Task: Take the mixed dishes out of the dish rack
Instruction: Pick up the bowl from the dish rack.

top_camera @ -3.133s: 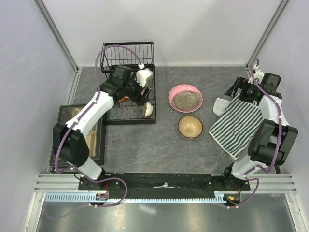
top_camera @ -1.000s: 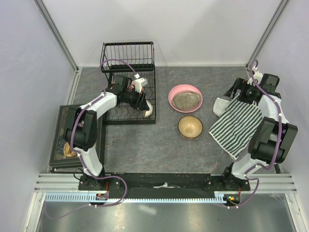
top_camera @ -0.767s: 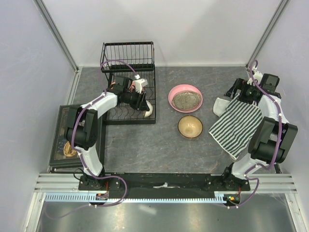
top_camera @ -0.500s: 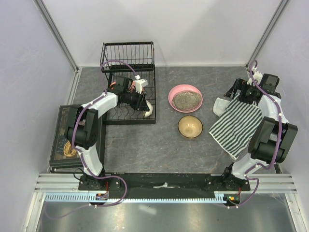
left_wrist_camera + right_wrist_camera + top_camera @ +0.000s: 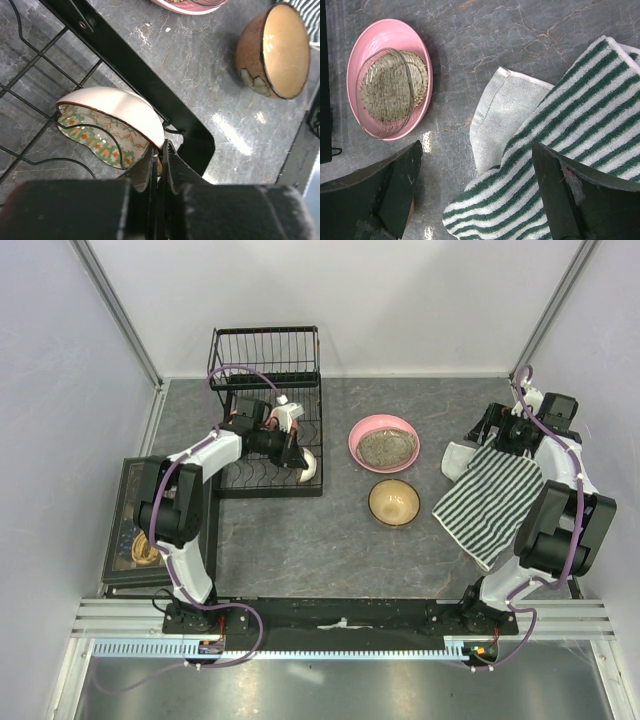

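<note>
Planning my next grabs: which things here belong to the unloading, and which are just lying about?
Job: rack, white bowl pinched in the left fingers, pink dish, brown bowl.
Lying about: striped cloth, trinket box.

Lab robot test cell: plain panel walls on aluminium posts, left arm and right arm bolted to a slotted rail, grey tabletop.

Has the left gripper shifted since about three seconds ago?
Yes. The left gripper has come down at the dish rack's near right corner, where it pinches the small bowl.
</note>
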Action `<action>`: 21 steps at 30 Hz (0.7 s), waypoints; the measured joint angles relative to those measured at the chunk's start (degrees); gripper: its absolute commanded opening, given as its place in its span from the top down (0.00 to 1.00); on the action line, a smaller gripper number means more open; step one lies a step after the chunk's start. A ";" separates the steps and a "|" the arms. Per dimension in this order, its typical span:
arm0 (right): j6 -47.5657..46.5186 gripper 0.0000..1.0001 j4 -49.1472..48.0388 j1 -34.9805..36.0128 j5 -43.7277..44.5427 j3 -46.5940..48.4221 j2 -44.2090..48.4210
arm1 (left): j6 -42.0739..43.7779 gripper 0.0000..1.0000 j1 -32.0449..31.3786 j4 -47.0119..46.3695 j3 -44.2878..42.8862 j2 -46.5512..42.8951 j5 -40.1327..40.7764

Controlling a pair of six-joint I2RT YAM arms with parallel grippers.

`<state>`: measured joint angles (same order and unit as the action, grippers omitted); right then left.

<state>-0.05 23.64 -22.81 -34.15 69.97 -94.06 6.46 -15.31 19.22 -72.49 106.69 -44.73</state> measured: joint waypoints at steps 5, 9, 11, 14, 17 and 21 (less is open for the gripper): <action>-0.20 0.02 0.04 0.00 0.17 0.02 -0.63 | -1.03 0.98 0.72 -0.13 0.00 0.57 -2.12; -0.22 0.02 0.07 0.00 0.17 0.02 -0.66 | -1.11 0.98 0.90 -0.22 0.00 0.55 -2.80; -0.22 0.02 0.07 0.00 0.17 0.00 -0.66 | -1.31 0.98 1.09 -0.90 0.00 0.55 -3.63; -0.22 0.02 0.09 0.00 0.17 0.02 -0.66 | -1.75 0.98 1.51 -1.64 0.02 0.55 -4.96; -0.24 0.02 0.13 0.00 0.17 0.02 -0.66 | -2.32 0.98 1.99 -2.25 0.11 0.52 -5.81; -0.24 0.02 0.20 0.00 0.15 0.02 -0.66 | -2.97 0.99 2.40 -3.45 0.70 0.48 -7.17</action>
<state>-0.30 23.83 -22.81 -34.00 70.00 -94.72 3.49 -12.91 15.77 -71.79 107.18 -51.90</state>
